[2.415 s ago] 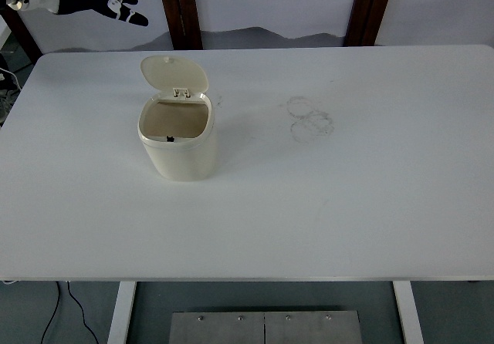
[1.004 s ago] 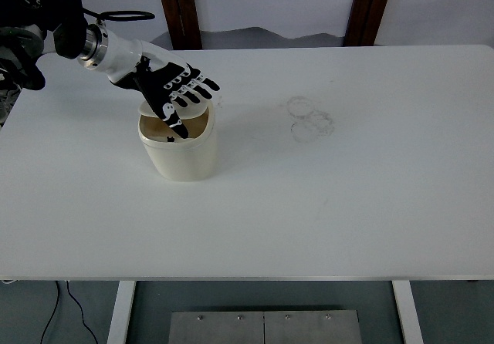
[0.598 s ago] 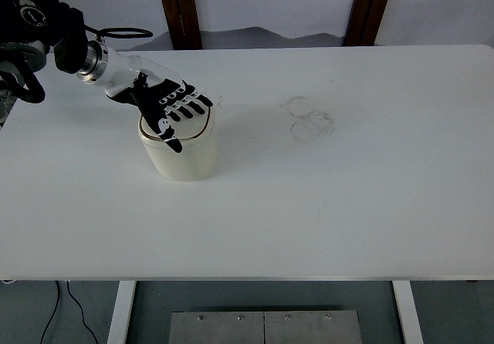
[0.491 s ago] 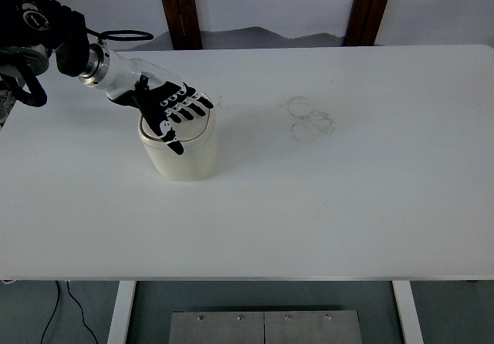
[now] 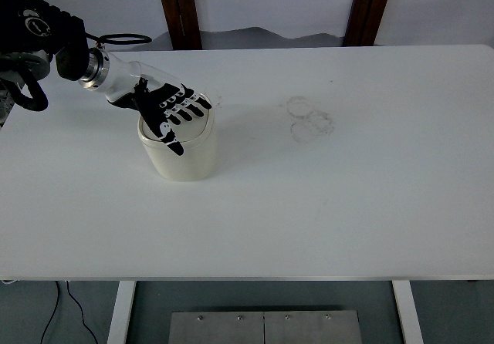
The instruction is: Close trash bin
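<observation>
A small cream trash bin (image 5: 185, 155) stands on the white table (image 5: 309, 205), left of the middle. Its lid (image 5: 197, 126) lies down flat over the opening. My left hand (image 5: 171, 111) comes in from the upper left and rests flat on top of the lid, fingers spread and holding nothing. The hand hides much of the lid. The right arm is out of view.
Faint ring marks (image 5: 309, 118) show on the table right of the bin. Dark wooden posts (image 5: 177, 8) stand behind the far edge. A black cable loop (image 5: 123, 37) hangs by my left forearm.
My left hand came in from the upper left, pushed the upright lid forward and down, and now presses it flat on the bin.
</observation>
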Tool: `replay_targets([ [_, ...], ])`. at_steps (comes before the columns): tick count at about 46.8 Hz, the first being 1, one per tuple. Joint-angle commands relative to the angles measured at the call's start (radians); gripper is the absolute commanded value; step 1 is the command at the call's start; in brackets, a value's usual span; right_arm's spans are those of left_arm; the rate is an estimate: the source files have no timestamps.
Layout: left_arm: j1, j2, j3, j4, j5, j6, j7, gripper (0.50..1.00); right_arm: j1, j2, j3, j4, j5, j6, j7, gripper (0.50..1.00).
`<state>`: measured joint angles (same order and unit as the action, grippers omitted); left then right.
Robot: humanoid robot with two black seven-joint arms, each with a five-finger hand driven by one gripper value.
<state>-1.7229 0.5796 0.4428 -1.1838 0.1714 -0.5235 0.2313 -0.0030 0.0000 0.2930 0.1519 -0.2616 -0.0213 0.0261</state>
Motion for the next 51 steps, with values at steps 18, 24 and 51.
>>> replay_targets([
  [18,0.091,0.011,-0.209,0.254,-0.162,0.002,-0.009,1.000,0.000,0.000,0.000,0.000,-0.001,0.000,0.000,0.993],
  [24,0.176,0.012,-0.297,0.322,-0.208,0.023,-0.015,1.000,0.000,0.000,0.000,0.000,0.001,0.000,0.000,0.993],
  [51,0.673,0.006,-1.002,0.484,-0.219,0.115,-0.118,1.000,0.000,0.000,0.000,0.000,0.001,0.000,0.000,0.993],
])
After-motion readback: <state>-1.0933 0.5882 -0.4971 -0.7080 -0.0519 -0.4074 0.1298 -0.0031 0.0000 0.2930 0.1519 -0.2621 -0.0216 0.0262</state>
